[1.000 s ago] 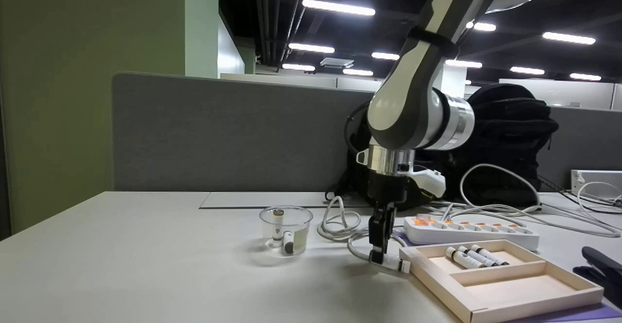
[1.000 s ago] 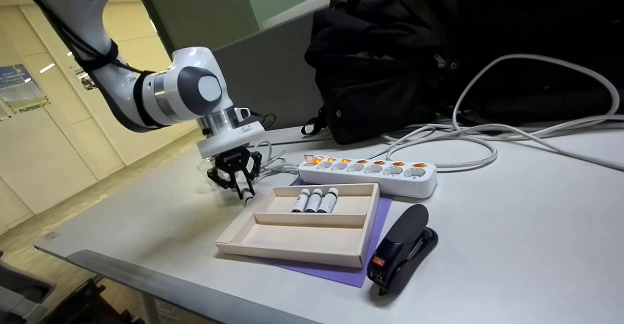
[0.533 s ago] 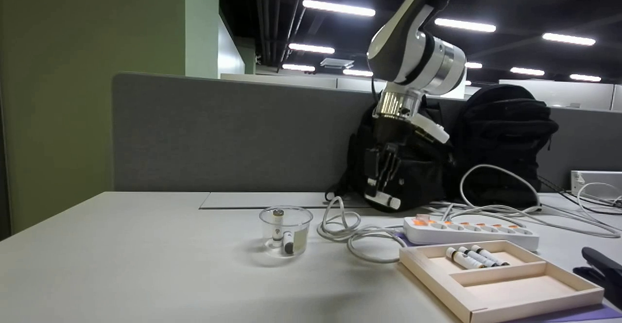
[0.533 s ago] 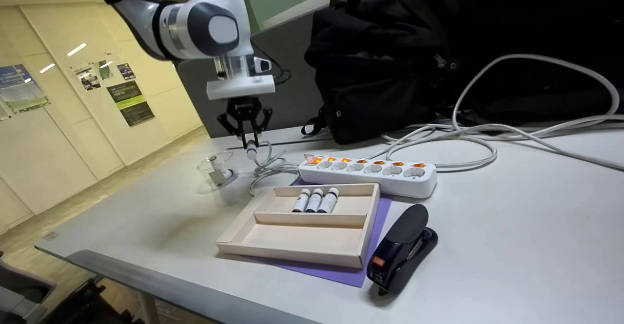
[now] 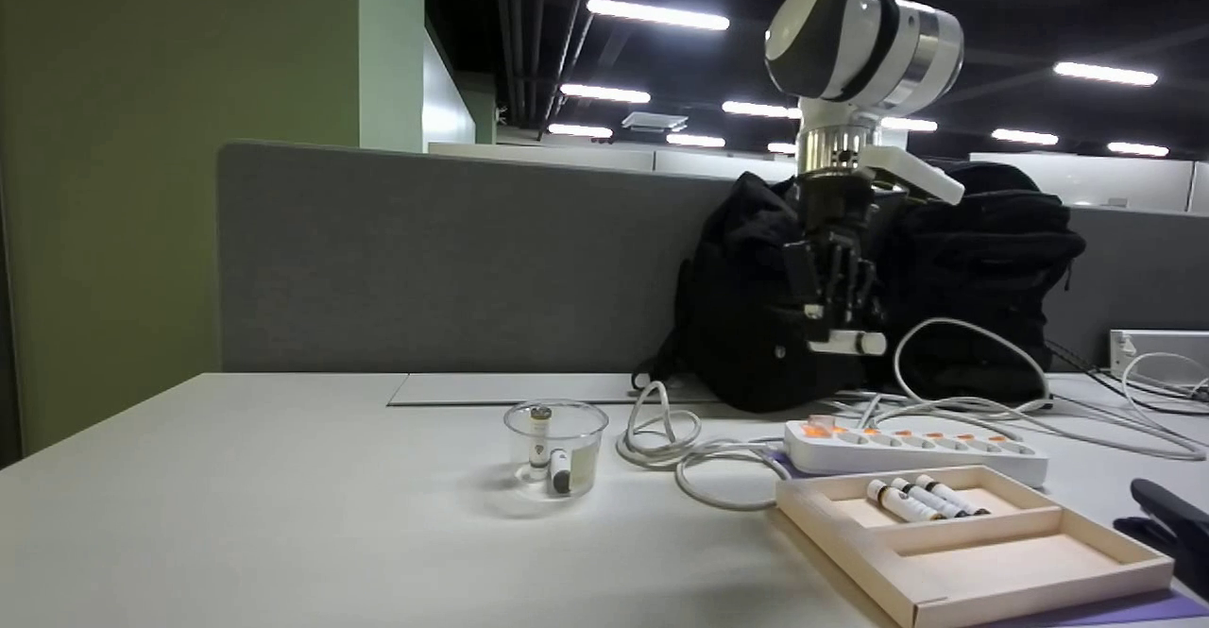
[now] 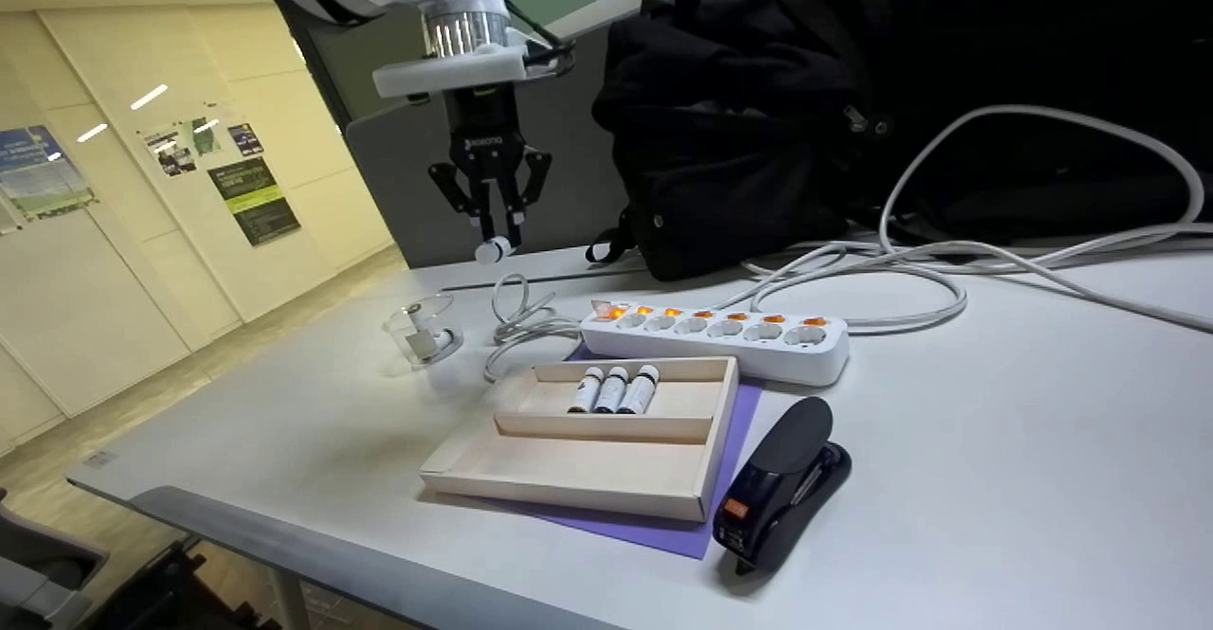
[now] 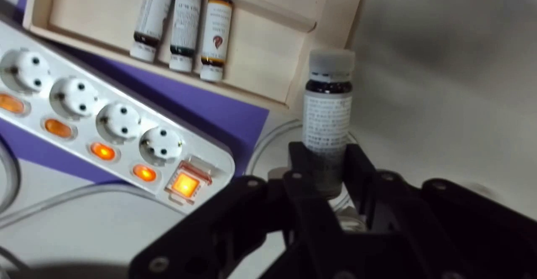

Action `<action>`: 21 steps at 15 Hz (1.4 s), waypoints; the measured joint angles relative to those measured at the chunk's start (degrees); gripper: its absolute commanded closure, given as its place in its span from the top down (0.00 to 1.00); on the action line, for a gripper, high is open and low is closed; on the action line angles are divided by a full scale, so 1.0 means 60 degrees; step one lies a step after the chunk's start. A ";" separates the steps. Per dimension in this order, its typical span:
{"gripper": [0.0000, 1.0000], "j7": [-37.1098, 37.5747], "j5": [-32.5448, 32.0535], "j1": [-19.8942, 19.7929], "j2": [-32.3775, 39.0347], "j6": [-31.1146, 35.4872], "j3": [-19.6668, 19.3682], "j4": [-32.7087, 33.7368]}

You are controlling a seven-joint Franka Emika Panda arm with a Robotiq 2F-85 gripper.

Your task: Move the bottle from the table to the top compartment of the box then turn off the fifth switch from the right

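My gripper [image 6: 500, 225] is shut on a small white-labelled bottle [image 7: 328, 115] with a white cap. The bottle [image 5: 847, 343] lies sideways between the fingertips, well above the table [image 5: 283, 515]. The pale wooden box [image 6: 578, 464] rests on the table, below and toward the camera from the gripper in an exterior view. Its compartment nearest the power strip holds several similar bottles [image 6: 611, 390], with bare floor beside them. The white power strip [image 6: 796, 363] lies behind the box. Its fifth switch from the right [image 6: 672, 313] glows orange, also in the wrist view [image 7: 103, 151].
A clear cup [image 5: 584, 463] with small bottles in it stands on the table. Grey cable [image 5: 718, 496] loops between cup and box. A black stapler [image 6: 782, 488] lies beside the box. Purple sheet [image 6: 663, 537] is under the box. Black backpacks [image 6: 730, 137] stand behind.
My gripper has lifted the bottle from the table beside the box to high above it. In an exterior view it has also shifted right. The box and power strip have not moved.
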 measured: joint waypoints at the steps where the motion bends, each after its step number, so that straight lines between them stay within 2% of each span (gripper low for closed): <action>1: 0.07 0.0150 0.0005 0.0033 -0.0058 0.0007 -0.0147 -0.0235; 4: 0.07 0.0211 0.0269 0.0050 -0.0104 0.0359 -0.0359 -0.0908; 9: 0.07 0.0212 0.0660 0.0075 -0.0103 0.1757 -0.0420 -0.1983; 12: 0.07 0.0211 0.0961 0.0064 -0.0060 0.2236 -0.0484 -0.2420; 21: 0.07 0.0211 0.0833 0.0012 0.0552 0.3870 -0.0875 -0.2613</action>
